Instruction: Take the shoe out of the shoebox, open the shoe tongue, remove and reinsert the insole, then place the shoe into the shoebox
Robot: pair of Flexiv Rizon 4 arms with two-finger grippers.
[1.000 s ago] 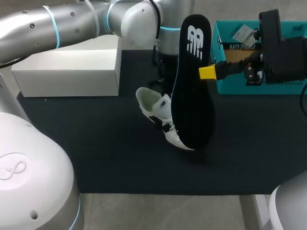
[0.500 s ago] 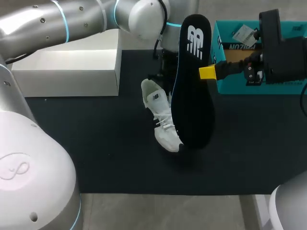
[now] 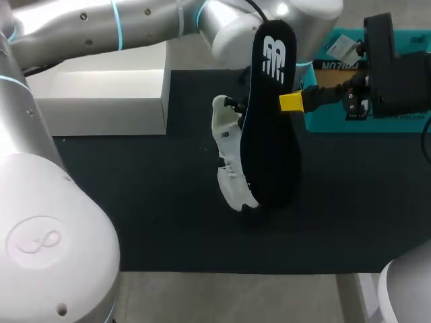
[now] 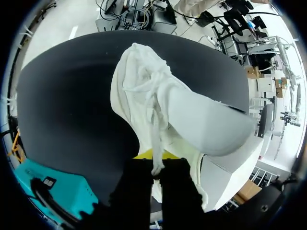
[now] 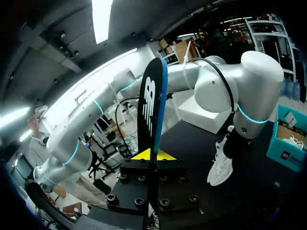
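Note:
A white shoe (image 3: 227,151) hangs toe-down over the dark mat, its upper end in my left gripper (image 4: 155,160), which is shut on a strip of the shoe's upper (image 4: 158,110). My left arm (image 3: 155,23) comes across from the far left; its fingers are hidden behind the insole in the head view. My right gripper (image 3: 293,101) is shut on the edge of a black insole (image 3: 271,134), held upright just right of the shoe and partly in front of it. In the right wrist view the insole (image 5: 151,108) stands edge-on between the fingers of that gripper (image 5: 152,155), with the shoe (image 5: 220,165) beyond.
A teal shoebox (image 3: 316,118) stands open at the back right behind my right gripper, also seen as the teal shoebox (image 4: 53,189) in the left wrist view. A white box (image 3: 101,94) sits at the back left. The dark mat (image 3: 155,215) covers the table.
My left arm has swung right and turned the shoe from lying slanted to hanging nearly upright, closer to the insole. The right gripper and insole have stayed still.

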